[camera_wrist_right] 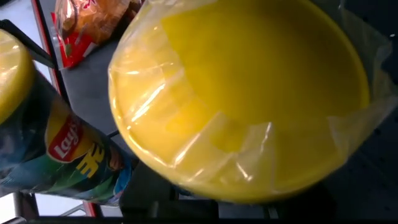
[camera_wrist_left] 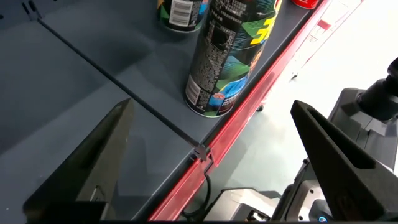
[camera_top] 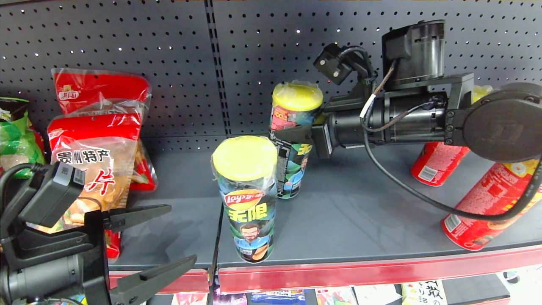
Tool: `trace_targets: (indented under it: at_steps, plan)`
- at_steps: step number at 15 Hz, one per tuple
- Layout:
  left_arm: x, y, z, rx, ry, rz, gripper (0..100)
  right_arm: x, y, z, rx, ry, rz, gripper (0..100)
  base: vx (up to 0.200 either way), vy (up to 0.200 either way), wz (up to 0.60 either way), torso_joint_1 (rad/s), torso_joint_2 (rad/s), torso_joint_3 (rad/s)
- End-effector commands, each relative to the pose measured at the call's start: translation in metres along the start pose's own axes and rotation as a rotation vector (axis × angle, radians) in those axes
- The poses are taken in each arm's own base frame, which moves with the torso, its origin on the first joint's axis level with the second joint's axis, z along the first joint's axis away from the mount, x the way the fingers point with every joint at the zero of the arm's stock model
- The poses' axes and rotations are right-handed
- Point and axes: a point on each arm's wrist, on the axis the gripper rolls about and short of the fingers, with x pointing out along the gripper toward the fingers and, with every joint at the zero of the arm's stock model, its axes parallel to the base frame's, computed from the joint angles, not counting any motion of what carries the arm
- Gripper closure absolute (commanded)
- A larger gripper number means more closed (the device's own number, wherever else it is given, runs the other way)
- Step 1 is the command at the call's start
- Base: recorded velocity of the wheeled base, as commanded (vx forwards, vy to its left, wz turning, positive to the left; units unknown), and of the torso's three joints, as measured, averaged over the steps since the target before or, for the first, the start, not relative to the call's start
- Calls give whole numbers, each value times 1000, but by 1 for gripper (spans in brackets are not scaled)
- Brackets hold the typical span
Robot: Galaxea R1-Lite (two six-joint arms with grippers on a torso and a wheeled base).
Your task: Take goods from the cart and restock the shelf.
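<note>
Near the back of the dark grey metal shelf (camera_top: 360,220), the right gripper (camera_top: 293,136) is clamped around a tall tube of chips with a yellow lid and clear wrap (camera_top: 296,99). This tube stands upright just behind another yellow-lidded tube (camera_top: 250,199) at the front edge. By the shelf's front left edge, the left gripper (camera_top: 180,233) hangs with its black fingers spread wide, next to red snack bags (camera_top: 97,144), and two red tubes (camera_top: 487,203) sit at the right end.

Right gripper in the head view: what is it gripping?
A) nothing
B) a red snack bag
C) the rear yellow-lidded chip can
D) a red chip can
C: the right gripper is clamped around the rear yellow-lidded chip can, behind the front can.
</note>
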Motion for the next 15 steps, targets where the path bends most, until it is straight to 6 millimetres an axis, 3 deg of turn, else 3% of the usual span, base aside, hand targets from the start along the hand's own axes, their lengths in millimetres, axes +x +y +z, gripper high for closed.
trace_targets:
  at_steps: [1, 11, 12, 15]
  plan:
    - [0, 0, 0, 0, 2, 0, 0, 6, -2, -3, 2, 8, 2, 100, 0, 0, 0, 0, 0, 0]
    - [1, 0, 0, -2, 3, 0, 0, 24, -9, -6, 6, 15, 3, 100, 0, 0, 0, 0, 0, 0]
    - [1, 0, 0, -2, 3, 0, 0, 24, -8, -8, 6, 20, 4, 0, 0, 0, 0, 0, 0, 0]
    - [1, 0, 0, -2, 3, 0, 0, 23, -8, -12, 15, 34, 1, 0, 0, 0, 0, 0, 0, 0]
